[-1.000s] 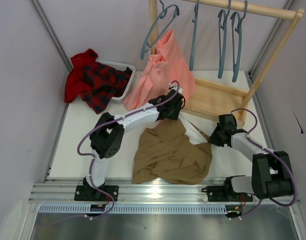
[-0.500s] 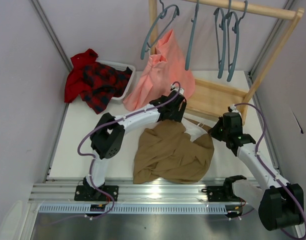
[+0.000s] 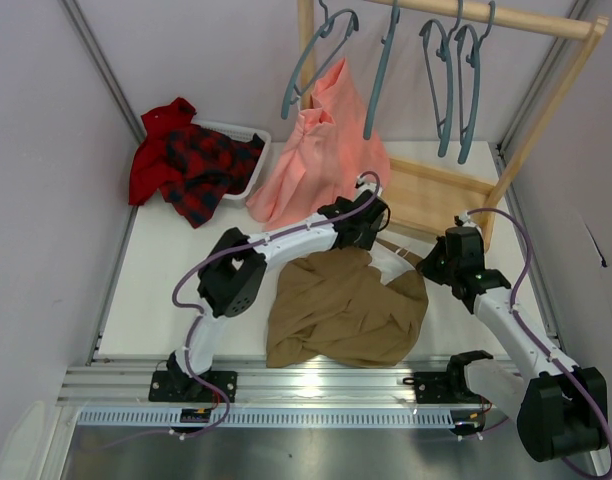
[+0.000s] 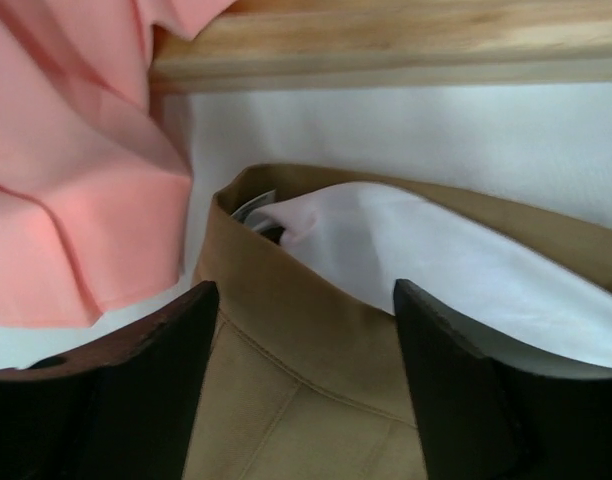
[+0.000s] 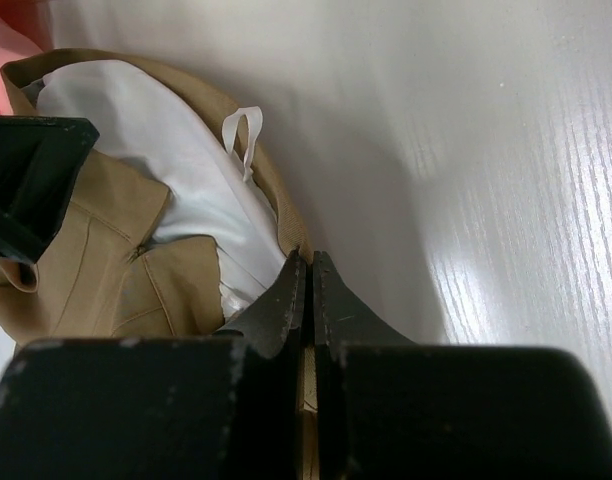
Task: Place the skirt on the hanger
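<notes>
The khaki skirt (image 3: 336,315) lies crumpled on the white table, its waistband open at the far side and its white lining showing. My left gripper (image 3: 370,232) is open and hovers over the waistband; in the left wrist view (image 4: 304,292) its two dark fingers straddle the tan band (image 4: 316,390) without pinching it. My right gripper (image 3: 432,264) is shut on the skirt's right waistband edge (image 5: 291,215); tan cloth shows between its closed jaws (image 5: 308,262). Several grey-blue hangers (image 3: 312,62) hang on the wooden rack rail, away from both grippers.
A salmon-pink garment (image 3: 321,150) hangs on the rack's left side, just behind my left gripper, and also shows in the left wrist view (image 4: 66,180). The wooden rack base (image 3: 436,195) lies close behind the skirt. A red-and-black plaid garment (image 3: 186,165) fills a white basket (image 3: 251,170) at the back left.
My right arm swung up and outward, still gripping the waistband edge, which lifted. My left gripper shifted right along the waistband toward the rack base. The hangers sway.
</notes>
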Robot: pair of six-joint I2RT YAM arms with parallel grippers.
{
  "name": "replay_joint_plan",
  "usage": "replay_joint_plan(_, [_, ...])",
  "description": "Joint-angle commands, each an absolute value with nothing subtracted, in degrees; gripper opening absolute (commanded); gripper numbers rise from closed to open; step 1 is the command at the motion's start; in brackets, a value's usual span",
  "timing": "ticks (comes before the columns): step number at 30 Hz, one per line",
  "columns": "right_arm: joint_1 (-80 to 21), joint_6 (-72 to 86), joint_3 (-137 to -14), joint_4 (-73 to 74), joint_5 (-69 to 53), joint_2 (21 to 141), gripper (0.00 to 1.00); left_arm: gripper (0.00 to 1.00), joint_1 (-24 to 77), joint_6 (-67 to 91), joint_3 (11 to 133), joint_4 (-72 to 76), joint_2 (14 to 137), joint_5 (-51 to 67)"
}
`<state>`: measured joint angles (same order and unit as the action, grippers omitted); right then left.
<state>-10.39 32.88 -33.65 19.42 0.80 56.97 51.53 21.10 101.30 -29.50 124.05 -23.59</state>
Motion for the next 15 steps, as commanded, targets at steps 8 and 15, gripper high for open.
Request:
replay_joint_plan(8, [-10.5, 31.8, -34.1, 18.2, 1.8, 56.0, 0.0, 0.34, 50.3, 24.8, 101.1, -30.4, 124.4, -30.9])
replay_joint_plan(15, [-10.5, 28.8, -39.7, 20.2, 3.3, 54.8, 0.0, 0.0, 49.2, 18.5, 98.4, -27.0, 111.0, -27.9])
